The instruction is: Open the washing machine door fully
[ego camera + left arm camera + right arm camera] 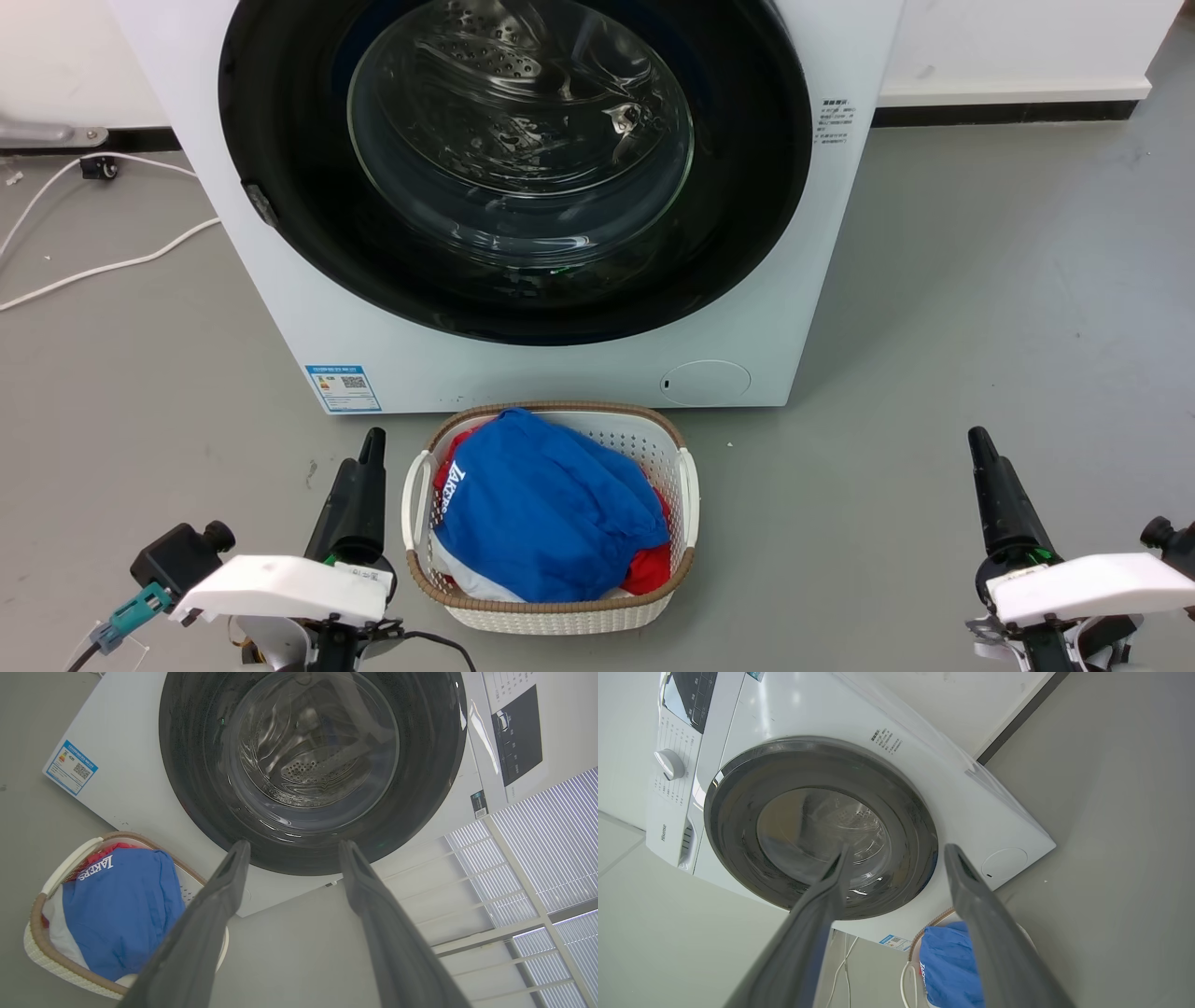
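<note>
The washing machine door (pixel 747 187) is a wide glossy black ring around a bulging clear glass window, lying flush against the white machine front. It also shows as the washing machine door (pixel 196 765) and the washing machine door (pixel 906 826) in the wrist views. My left gripper (pixel 372 446) hovers low at the lower left, well short of the door. The left gripper (pixel 295 845) is open with nothing between its fingers. My right gripper (pixel 978 441) sits at the lower right, also away from the door. The right gripper (pixel 897 850) is open and empty.
A white laundry basket (pixel 686 485) with a brown rim holds blue and red clothes (pixel 541 504) on the floor just in front of the machine, between my arms. White cables (pixel 93 271) run over the grey floor to the machine's left. A wall stands behind.
</note>
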Motion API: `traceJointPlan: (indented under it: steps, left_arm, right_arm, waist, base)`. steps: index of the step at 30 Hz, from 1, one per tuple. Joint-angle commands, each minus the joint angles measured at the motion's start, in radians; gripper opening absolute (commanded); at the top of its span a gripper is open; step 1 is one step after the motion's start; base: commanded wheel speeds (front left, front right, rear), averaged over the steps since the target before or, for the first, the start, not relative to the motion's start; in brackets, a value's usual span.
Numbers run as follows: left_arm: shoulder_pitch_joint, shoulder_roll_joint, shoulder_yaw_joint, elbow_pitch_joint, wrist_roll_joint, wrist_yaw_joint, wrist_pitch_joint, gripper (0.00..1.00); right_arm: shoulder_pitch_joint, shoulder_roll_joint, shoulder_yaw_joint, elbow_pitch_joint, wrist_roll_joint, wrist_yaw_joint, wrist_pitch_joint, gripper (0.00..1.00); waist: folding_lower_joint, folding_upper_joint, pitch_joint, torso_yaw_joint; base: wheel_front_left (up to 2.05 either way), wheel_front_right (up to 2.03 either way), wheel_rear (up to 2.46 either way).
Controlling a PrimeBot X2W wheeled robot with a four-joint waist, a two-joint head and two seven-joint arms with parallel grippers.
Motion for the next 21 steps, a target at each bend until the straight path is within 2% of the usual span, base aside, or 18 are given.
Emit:
traceJointPlan:
  steps: [1,21]
  left_arm:
    - [-0.024,0.009,-0.006,-0.019,0.051,-0.002,-0.011,1.0]
    - [-0.03,0.028,-0.031,-0.036,0.392,0.002,-0.076,1.0]
  right_arm:
    - [-0.016,-0.005,0.005,-0.023,-0.049,0.001,-0.012,1.0]
    - [0.006,-0.002,0.038,-0.073,-0.385,0.002,-0.027,1.0]
  waist:
    - [0.0,0.0,0.001,0.0]
    - [0.0,0.0,0.008,-0.001]
  base:
    - [0.0,0.0,0.0]
    - [0.0,0.0,0.0]
